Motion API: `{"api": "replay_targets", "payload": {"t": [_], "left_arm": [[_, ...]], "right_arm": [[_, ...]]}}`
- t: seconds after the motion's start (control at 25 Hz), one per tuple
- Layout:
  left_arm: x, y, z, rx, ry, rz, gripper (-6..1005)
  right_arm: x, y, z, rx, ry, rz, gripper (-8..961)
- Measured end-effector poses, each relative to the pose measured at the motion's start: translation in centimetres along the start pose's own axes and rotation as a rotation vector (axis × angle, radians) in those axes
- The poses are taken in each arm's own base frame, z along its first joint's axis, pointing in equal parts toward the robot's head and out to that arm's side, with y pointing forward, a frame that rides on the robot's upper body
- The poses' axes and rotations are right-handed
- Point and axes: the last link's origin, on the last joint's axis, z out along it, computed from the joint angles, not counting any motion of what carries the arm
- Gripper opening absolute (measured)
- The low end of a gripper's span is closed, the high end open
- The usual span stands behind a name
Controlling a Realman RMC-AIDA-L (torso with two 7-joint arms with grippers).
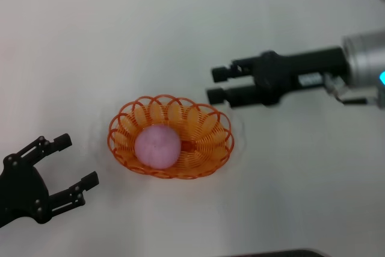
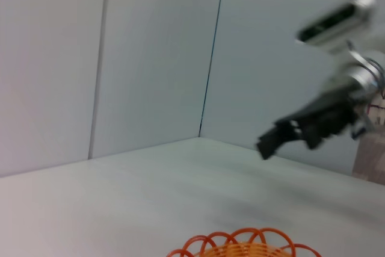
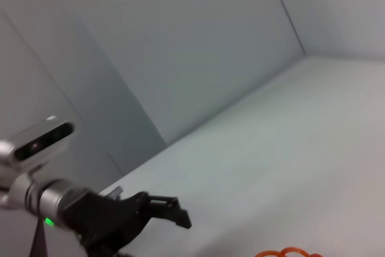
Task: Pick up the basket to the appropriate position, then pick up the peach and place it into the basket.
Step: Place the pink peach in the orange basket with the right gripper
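Observation:
The orange openwork basket (image 1: 204, 126) sits on the white table in the middle of the head view. The pink peach (image 1: 157, 147) lies inside it, towards its left side. My left gripper (image 1: 77, 162) is open and empty, to the left of the basket near the table's front edge. My right gripper (image 1: 216, 85) is open and empty, above and to the right of the basket's far rim. The basket's rim shows at the edge of the left wrist view (image 2: 240, 242) and of the right wrist view (image 3: 289, 252). The right gripper also shows far off in the left wrist view (image 2: 274, 139).
The white table (image 1: 120, 40) spreads all round the basket. Pale walls meet in a corner behind it in the left wrist view (image 2: 207, 76). The left arm with its camera shows far off in the right wrist view (image 3: 90, 215).

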Motion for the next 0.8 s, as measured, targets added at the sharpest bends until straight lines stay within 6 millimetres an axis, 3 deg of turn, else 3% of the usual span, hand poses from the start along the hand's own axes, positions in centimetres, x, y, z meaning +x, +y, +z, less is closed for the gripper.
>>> {"api": "replay_targets", "payload": {"t": [0.24,0.52,0.76,0.8], "left_arm": [[0.0,0.0,0.1,-0.007,-0.004,-0.038,874],[-0.1,0.1,0.3,-0.010,0.000,-0.085,873],[-0.4,0.2,0.6,-0.010,-0.006,-0.101,873],[-0.6,0.2,0.7,-0.009,-0.009,-0.105,873]], "right_arm": [[5.0,0.8,-1.8,0.055,-0.120,-0.143,680],[9.2,1.2,-1.9,0.176,-0.198,-0.268,718],[11.1,1.6,-2.1,0.218,-0.177,-0.287,946],[11.4,1.7,-2.3,0.229,-0.173,-0.291,947]]}}
